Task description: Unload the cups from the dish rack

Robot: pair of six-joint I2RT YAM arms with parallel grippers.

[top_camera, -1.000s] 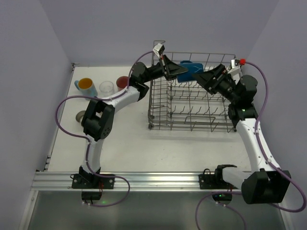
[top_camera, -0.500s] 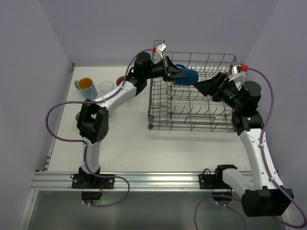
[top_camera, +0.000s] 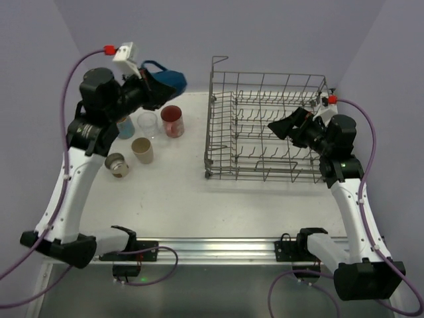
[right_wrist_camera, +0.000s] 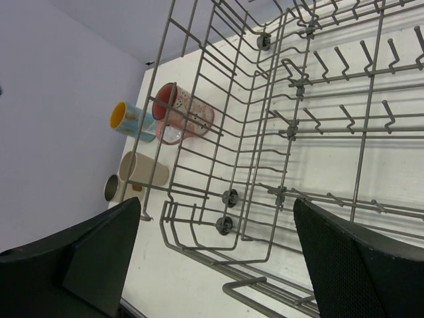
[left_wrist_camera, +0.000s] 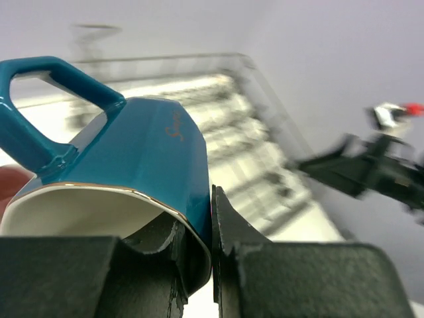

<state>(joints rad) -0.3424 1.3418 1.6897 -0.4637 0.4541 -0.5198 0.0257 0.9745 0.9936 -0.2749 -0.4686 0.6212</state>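
Note:
My left gripper (top_camera: 158, 87) is shut on the rim wall of a dark blue mug (top_camera: 169, 77) (left_wrist_camera: 139, 152), one finger inside and one outside, and holds it high over the table's left side. Below it stand a pink-red mug (top_camera: 172, 120) (right_wrist_camera: 182, 112), a clear glass (top_camera: 147, 122), a beige cup (top_camera: 142, 150) (right_wrist_camera: 142, 172), a second small cup (top_camera: 117, 164) and a light blue mug with orange inside (right_wrist_camera: 126, 120), half hidden by the arm from above. The grey wire dish rack (top_camera: 265, 136) (right_wrist_camera: 285, 132) shows no cups. My right gripper (top_camera: 281, 127) (right_wrist_camera: 218, 265) hangs open over the rack's right part.
The rack's tall grid sides and upright prongs (right_wrist_camera: 361, 59) stand right under the right gripper. Purple walls close in on the back and both sides. The left arm's cable (top_camera: 76, 73) loops above the cups.
The left arm has swung away from the rack to the left, lifting the dark blue mug with it over the row of cups. The right gripper drew back slightly, still open.

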